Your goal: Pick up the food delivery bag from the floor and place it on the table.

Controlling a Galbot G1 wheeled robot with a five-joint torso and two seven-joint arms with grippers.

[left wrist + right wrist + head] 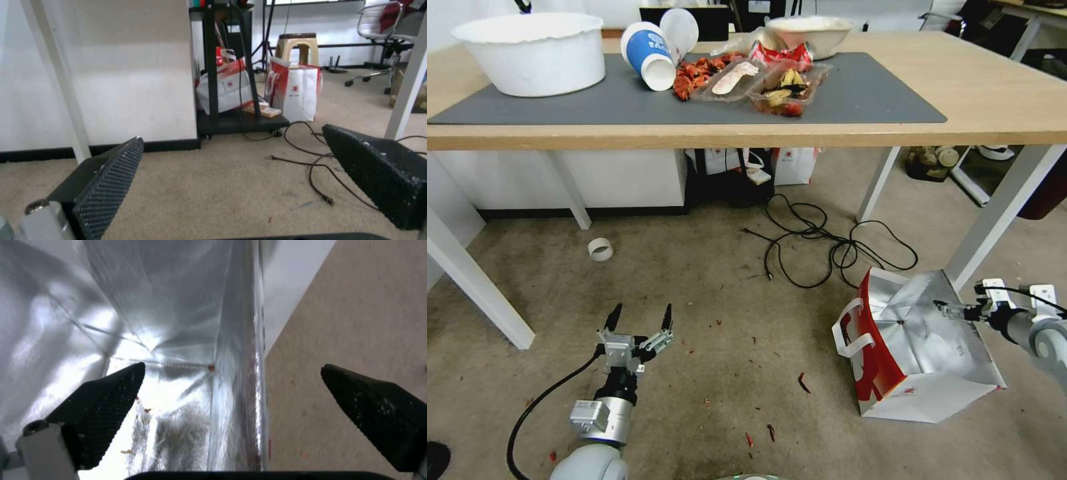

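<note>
Carpeted floor [707,320]: food delivery bag [917,347] upright; right gripper [231,386] wide, straddling its wall; left gripper [639,319] wide.

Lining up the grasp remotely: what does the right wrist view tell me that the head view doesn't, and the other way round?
Right wrist view alone: the open right gripper straddles the bag wall, one finger inside the foil lining, the other over the floor.

Head view alone: the table, black cables, and the open left gripper low over the carpet, apart from the bag.

Both: the food delivery bag sitting on the floor.
</note>
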